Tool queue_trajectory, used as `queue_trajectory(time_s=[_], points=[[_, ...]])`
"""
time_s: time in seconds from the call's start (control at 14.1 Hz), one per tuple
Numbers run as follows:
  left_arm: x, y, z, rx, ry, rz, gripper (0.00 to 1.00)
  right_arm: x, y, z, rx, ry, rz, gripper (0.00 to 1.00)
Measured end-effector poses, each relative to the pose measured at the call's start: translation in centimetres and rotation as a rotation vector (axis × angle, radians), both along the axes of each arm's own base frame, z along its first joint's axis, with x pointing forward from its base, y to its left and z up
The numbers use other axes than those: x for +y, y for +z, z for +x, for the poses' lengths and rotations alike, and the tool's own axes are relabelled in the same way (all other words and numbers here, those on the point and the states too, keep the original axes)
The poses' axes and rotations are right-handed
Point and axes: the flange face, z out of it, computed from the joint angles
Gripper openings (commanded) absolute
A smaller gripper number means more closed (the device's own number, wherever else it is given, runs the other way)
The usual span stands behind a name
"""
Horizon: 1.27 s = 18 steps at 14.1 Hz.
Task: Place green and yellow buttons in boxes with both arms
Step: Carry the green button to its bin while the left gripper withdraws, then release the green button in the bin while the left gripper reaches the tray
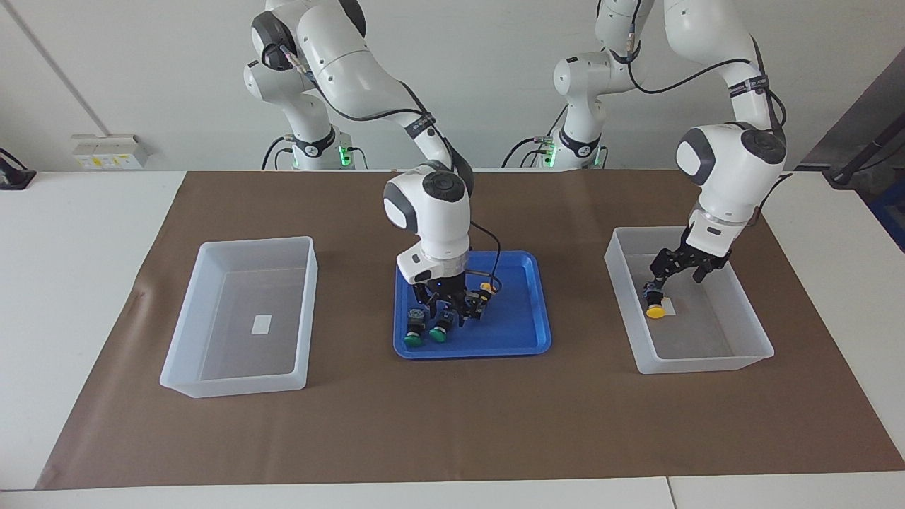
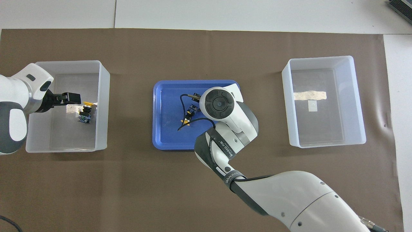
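Note:
Two green buttons lie side by side in the blue tray, at its edge farthest from the robots. A yellow button lies in the tray nearer to the robots; it also shows in the overhead view. My right gripper is open, low over one green button; in the overhead view its wrist hides it and both green buttons. The second yellow button lies in the clear box at the left arm's end. My left gripper is open just above it.
A second clear box stands at the right arm's end, holding only a white label on its floor. The blue tray sits mid-table between the boxes. A brown mat covers the table.

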Motion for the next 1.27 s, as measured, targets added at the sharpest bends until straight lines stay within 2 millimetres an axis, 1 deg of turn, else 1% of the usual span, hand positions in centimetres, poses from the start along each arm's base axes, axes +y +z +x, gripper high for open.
queue_trajectory(time_s=[0.14, 0.21, 0.28, 0.35, 0.42, 0.49, 0.57, 0.64, 0.71, 0.78, 0.92, 1.06, 1.13, 1.2, 1.27], points=[[-0.3, 1.5, 0.4, 0.014, -0.006, -0.001, 1.0, 0.1, 0.5, 0.1, -0.012, 0.001, 0.008, 0.0], [-0.4, 2.5, 0.6, 0.018, -0.01, -0.002, 1.0, 0.1, 1.4, 0.3, -0.026, 0.003, 0.015, 0.0], [-0.6, 3.5, 0.8, 0.019, -0.013, -0.003, 1.0, -0.1, 2.9, 0.5, -0.047, 0.004, 0.024, 0.0], [-0.7, 4.4, 0.9, 0.02, -0.016, -0.003, 1.0, -0.6, 5.1, 0.8, -0.073, 0.0, 0.035, 0.0], [-0.9, 5.1, 0.9, 0.021, -0.019, -0.003, 1.0, -1.6, 7.5, 1.1, -0.088, -0.013, 0.037, 0.0], [-1.3, 5.7, 0.9, 0.021, -0.026, -0.004, 1.0, -3.2, 9.8, 1.4, -0.093, -0.032, 0.031, 0.0], [-1.9, 6.1, 1.0, 0.018, -0.032, -0.008, 1.0, -5.2, 11.9, 1.6, -0.092, -0.05, 0.02, 0.0], [-2.9, 6.4, 1.0, 0.013, -0.036, -0.014, 1.0, -7.7, 13.5, 1.6, -0.086, -0.067, 0.004, 0.0], [-4.3, 6.6, 1.0, 0.011, -0.037, -0.02, 1.0, -10.4, 14.6, 1.5, -0.076, -0.072, -0.015, 0.0], [-6.1, 6.6, 0.9, 0.005, -0.035, -0.025, 1.0, -13.2, 15.1, 1.2, -0.067, -0.065, -0.036, 0.0], [-10.8, 6.9, 0.8, -0.029, -0.042, -0.04, 1.0, -18.8, 15.6, 0.6, -0.051, -0.04, -0.073, 0.0], [-15.8, 6.8, 0.3, -0.073, -0.08, -0.057, 1.0, -24.3, 15.8, -0.2, -0.024, 0.029, -0.118, 0.0], [-18.2, 6.3, 0.1, -0.094, -0.095, -0.068, 1.0, -26.7, 15.8, -0.6, -0.004, 0.071, -0.131, 0.0], [-20.7, 5.5, -0.2, -0.116, -0.113, -0.081, 1.0, -28.8, 15.8, -0.8, 0.017, 0.115, -0.13, 0.0], [-22.7, 4.6, -0.5, -0.127, -0.132, -0.09, 1.0, -30.5, 15.5, -0.9, 0.033, 0.164, -0.129, 0.0]])
